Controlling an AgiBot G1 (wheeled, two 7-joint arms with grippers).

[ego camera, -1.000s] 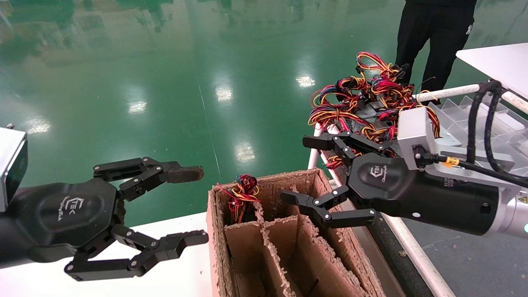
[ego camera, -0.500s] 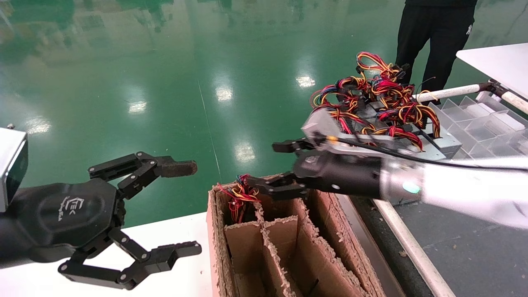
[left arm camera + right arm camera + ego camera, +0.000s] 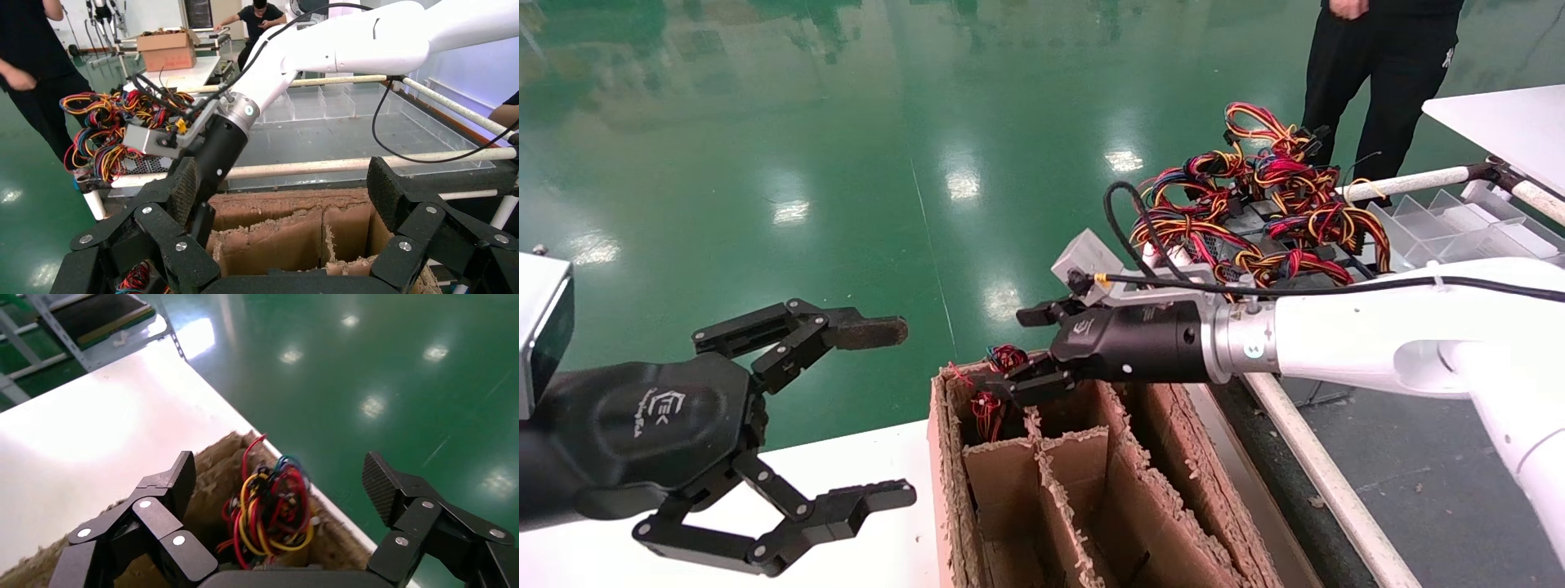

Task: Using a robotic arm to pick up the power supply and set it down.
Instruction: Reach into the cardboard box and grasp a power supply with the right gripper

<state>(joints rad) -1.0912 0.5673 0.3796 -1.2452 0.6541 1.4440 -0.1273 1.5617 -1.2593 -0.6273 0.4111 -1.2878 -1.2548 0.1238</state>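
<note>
Right end effector (image 3: pixel 278 539) open, straddling power supply (image 3: pixel 269 511) wires

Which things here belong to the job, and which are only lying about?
Job:
- right gripper, open, over the box's far left slot
- power supply in that slot, only its wires showing

Lying about:
- left gripper, open, idle over the white table
- cardboard box
- pile of other supplies
- clear trays
- person

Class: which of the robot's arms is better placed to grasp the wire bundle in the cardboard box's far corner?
Right. Its open hand straddles the red and yellow wire bundle in the box; the open left hand hangs beside the box.
</note>
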